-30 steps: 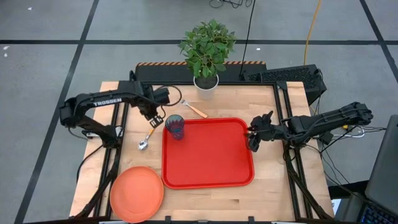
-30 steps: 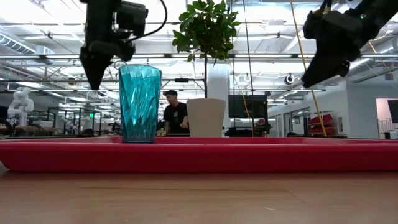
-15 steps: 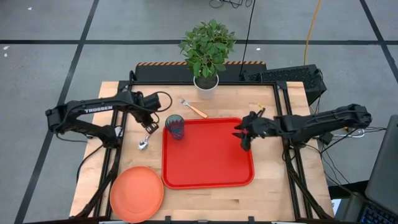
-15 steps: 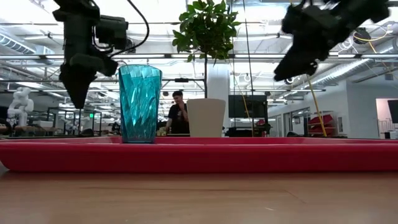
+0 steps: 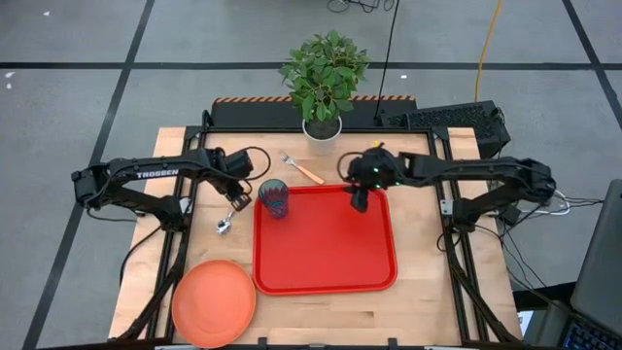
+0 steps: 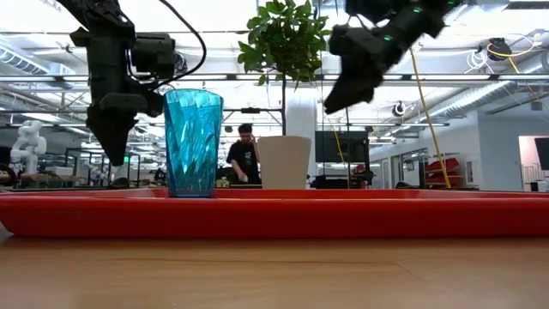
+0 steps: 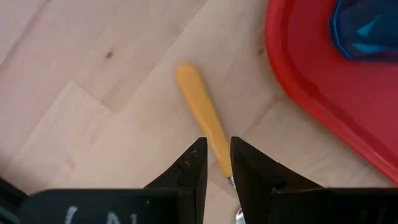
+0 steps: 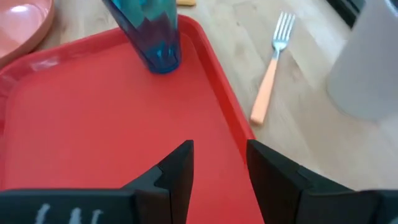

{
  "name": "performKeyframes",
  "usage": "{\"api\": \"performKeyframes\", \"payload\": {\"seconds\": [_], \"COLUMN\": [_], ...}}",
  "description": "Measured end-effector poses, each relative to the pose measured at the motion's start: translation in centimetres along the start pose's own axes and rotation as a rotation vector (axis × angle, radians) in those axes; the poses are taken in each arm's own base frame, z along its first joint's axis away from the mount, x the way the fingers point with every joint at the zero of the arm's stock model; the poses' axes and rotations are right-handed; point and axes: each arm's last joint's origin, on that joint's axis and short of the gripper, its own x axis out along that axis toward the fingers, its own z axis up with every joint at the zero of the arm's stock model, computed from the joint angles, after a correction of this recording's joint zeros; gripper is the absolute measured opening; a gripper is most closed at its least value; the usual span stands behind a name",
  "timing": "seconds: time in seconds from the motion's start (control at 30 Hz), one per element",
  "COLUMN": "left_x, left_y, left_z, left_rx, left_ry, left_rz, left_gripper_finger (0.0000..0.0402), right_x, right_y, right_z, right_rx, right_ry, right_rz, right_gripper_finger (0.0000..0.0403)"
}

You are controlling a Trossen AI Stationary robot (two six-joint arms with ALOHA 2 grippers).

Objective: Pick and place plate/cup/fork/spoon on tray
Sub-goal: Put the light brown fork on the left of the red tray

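Note:
The red tray lies mid-table with the teal cup standing upright in its far left corner. The spoon lies on the wood left of the tray. My left gripper hangs just above its orange handle, fingers slightly open on either side of it and not touching. The fork lies on the wood beyond the tray. My right gripper is open and empty over the tray's far edge. The orange plate lies at the near left.
A white pot with a green plant stands at the table's far edge, just beyond the fork. Most of the tray's floor is bare. A person shows in the room behind the table.
My left gripper has come down over the spoon's handle. My right gripper has swung from the tray's right edge toward the far left, now over the tray's far edge near the fork.

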Motion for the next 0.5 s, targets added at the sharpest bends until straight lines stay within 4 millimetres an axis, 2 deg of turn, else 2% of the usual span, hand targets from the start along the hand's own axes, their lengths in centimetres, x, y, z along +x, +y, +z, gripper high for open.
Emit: {"api": "performKeyframes", "payload": {"seconds": [0.17,0.27,0.37,0.5], "left_x": [0.0,0.0,-0.1,-0.1], "left_y": [-0.1,-0.3,-0.4,-0.4], "left_z": [0.5,0.7,0.9,0.9], "left_rx": [0.006,0.035,0.064,0.099], "left_ry": [-0.047,-0.079,-0.100,-0.099], "left_rz": [-0.013,-0.022,-0.027,-0.024], "left_gripper_finger": [0.0074,0.0074,0.0074,0.0074], "right_x": [2.0,3.0,3.4,3.0], "right_y": [-0.1,-0.6,-1.4,-2.0], "right_z": [2.2,2.8,3.2,4.1], "right_rx": [-0.058,-0.063,-0.047,-0.024], "right_ry": [0.061,0.118,0.163,0.177], "right_rz": [-0.010,-0.024,-0.041,-0.032], "right_gripper_finger": [0.0141,0.0141,0.0141,0.0141]}}
